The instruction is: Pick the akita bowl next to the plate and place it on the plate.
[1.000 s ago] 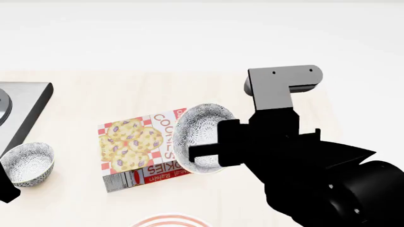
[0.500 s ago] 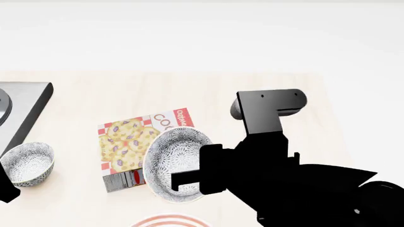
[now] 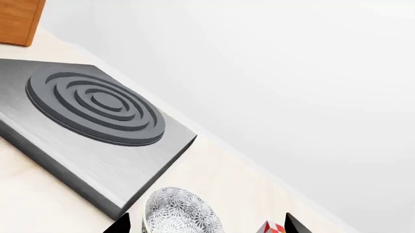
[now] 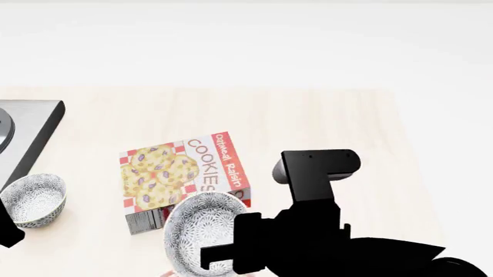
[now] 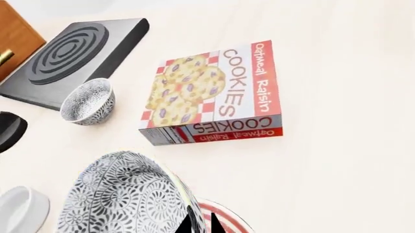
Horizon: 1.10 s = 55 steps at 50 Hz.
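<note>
a pale wooden table (image 4: 331, 115) carries a flat cookie box (image 4: 183, 180). the right gripper (image 4: 231, 254) is clenched on the rim of the akita bowl (image 4: 202, 239), holding it tilted above the near edge, over the plate (image 5: 224, 221) for setting down. the left gripper's state cannot be told; a second bowl (image 4: 34, 199) sits by it.

On the desk (image 4: 331, 115), the cookie box (image 4: 183, 180) lies flat near the middle. The stove plate (image 4: 23, 135) sits at the far left, with a second bowl (image 4: 32, 199) just in front of it. The right hand (image 4: 219, 254) holds the akita bowl (image 4: 202, 238) tilted, in front of the box, above the plate (image 5: 224, 218). A cup (image 5: 19, 211) stands left of the held bowl.
</note>
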{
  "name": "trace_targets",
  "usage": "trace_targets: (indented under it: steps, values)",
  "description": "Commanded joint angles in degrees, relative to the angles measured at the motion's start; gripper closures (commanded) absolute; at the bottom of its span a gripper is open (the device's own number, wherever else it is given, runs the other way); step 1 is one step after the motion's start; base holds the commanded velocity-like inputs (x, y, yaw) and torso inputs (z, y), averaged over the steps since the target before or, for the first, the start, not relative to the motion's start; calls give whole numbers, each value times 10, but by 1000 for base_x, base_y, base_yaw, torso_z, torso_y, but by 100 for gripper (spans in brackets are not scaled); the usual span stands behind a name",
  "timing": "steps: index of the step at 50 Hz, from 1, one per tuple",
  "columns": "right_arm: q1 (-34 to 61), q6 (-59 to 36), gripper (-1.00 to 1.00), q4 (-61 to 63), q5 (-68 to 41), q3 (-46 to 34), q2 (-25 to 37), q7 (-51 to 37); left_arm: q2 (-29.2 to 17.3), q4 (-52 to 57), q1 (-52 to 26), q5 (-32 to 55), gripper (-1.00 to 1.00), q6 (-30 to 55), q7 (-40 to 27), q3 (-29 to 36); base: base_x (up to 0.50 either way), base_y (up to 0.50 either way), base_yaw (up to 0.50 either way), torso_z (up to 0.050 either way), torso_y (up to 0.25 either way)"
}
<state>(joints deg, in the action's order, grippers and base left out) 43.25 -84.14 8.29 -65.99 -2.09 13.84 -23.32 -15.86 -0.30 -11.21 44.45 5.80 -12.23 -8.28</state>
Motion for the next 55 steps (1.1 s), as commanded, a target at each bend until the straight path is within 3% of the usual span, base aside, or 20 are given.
trace_targets:
  steps: [1,55]
  values:
    - [-28,15,100,4,-19,-4,8,4,-1,-2,-1,2,-100,-2,0,1,0,0,0,0,0]
    - [-110,97,100,-1,-4,-84,39,81,-6,-1,0,7,-100,-6,-6,8,0,0,0,0,0]
